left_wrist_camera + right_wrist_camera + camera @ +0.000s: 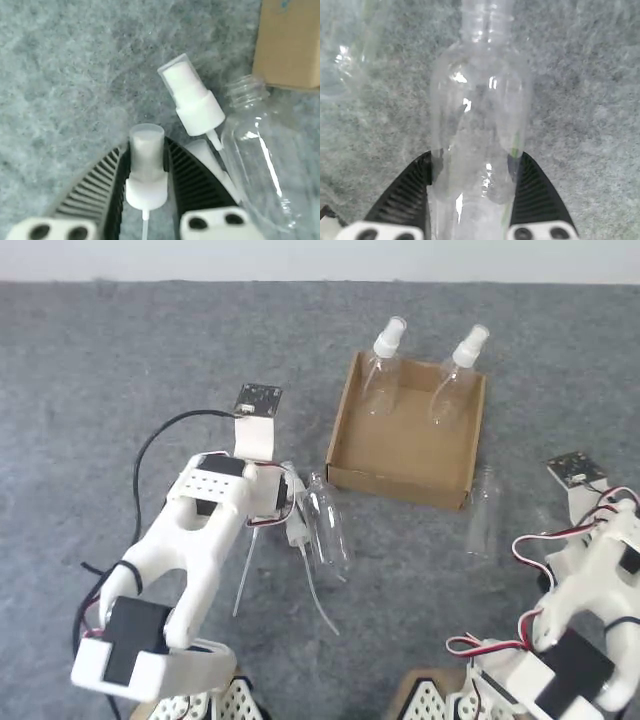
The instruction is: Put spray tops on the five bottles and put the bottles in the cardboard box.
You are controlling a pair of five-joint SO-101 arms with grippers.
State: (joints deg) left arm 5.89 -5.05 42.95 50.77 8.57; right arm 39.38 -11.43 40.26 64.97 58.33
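Note:
My left gripper (146, 192) is shut on a white spray top (146, 170), low over the carpet beside the box; its thin tube hangs down. A second spray top (192, 102) lies just ahead, touching an uncapped clear bottle (260, 150) that rests on its side. From above, this gripper (283, 502) is left of that bottle (326, 525). My right gripper (472, 200) is shut on another uncapped clear bottle (477, 130), fingers (407, 195) pressed on both sides. The cardboard box (345, 425) holds two bottles with spray tops (383, 365).
One more uncapped bottle (483, 512) lies on the grey carpet right of the box's near corner, also seen as a bottle (342, 55) beside the held one. A loose dip tube (322, 600) trails toward the front. The box corner (290, 40) is close to the left gripper.

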